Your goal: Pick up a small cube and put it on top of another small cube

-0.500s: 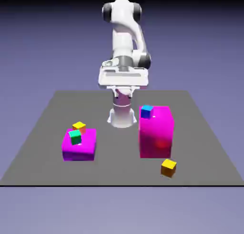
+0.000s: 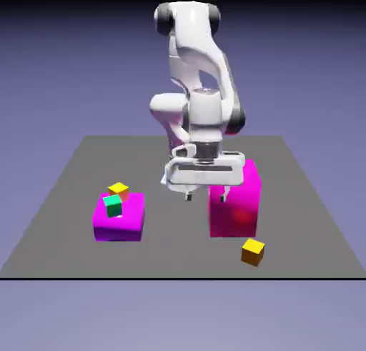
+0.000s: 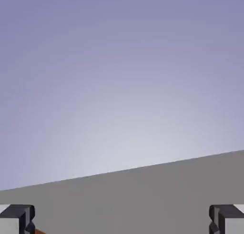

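The white two-fingered end effector [image 2: 206, 197] is wide open and holds nothing, and the tiny orange cube with the yellow top [image 2: 252, 252] sits on the dark grey desk [image 2: 171, 256], lower and nearer the exterior view's bottom right.

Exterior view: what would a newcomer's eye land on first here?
Probably the white arm, reaching out over the middle of the table, its fingers apart. Next, the tall magenta block at the exterior view's right and the low magenta block at the left, with the green cube bright against it.
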Robot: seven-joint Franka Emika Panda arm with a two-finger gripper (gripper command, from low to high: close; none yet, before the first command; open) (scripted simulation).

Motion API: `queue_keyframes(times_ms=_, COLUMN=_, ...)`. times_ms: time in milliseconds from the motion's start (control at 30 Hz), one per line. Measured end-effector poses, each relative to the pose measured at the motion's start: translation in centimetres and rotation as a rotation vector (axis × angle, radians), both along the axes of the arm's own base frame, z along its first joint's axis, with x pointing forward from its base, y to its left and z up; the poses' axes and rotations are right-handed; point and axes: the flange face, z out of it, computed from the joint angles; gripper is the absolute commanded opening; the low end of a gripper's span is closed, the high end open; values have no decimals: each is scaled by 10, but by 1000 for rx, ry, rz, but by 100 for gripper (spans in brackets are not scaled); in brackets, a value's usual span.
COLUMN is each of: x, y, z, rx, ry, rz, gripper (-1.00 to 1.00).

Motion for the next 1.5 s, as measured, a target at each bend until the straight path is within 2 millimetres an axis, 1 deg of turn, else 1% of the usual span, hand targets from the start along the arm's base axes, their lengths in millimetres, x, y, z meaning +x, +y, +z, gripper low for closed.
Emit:
queue_keyframes(times_ms=200, x=21, y=31, z=-58, rx=68, ry=234, rz=-104, gripper=0)
queue_keyframes(times_ms=400, x=32, y=64, z=-108, rx=142, ry=468, rz=-206, gripper=0)
queue_keyframes(times_ms=600, x=40, y=95, z=-144, rx=220, ry=702, rz=-305, gripper=0)
queue_keyframes(times_ms=667, x=40, y=97, z=-146, rx=225, ry=714, rz=-310, gripper=0)
queue_keyframes(times_ms=767, x=20, y=110, z=-201, rx=225, ry=714, rz=-310, gripper=0)
queue_keyframes(times_ms=800, x=17, y=112, z=-208, rx=225, ry=714, rz=-310, gripper=-100)
queue_keyframes(times_ms=867, x=17, y=112, z=-208, rx=226, ry=714, rz=-310, gripper=-100)
queue_keyframes(times_ms=967, x=38, y=98, z=-152, rx=227, ry=714, rz=-310, gripper=-100)
queue_keyframes(times_ms=1000, x=40, y=97, z=-146, rx=227, ry=714, rz=-310, gripper=-100)
queue_keyframes(times_ms=1033, x=40, y=97, z=-146, rx=227, ry=714, rz=-310, gripper=-100)
queue_keyframes(times_ms=1100, x=43, y=39, z=-140, rx=225, ry=715, rz=-433, gripper=-100)
queue_keyframes(times_ms=1167, x=40, y=-19, z=-132, rx=233, ry=713, rz=-559, gripper=-100)
queue_keyframes(times_ms=1267, x=26, y=-105, z=-113, rx=265, ry=701, rz=-753, gripper=-100)
queue_keyframes(times_ms=1367, x=-1, y=-184, z=-90, rx=321, ry=678, rz=-948, gripper=-100)
queue_keyframes(times_ms=1433, x=-25, y=-232, z=-73, rx=371, ry=654, rz=-1077, gripper=-100)
queue_keyframes(times_ms=1500, x=-54, y=-276, z=-55, rx=431, ry=624, rz=-1202, gripper=-100)
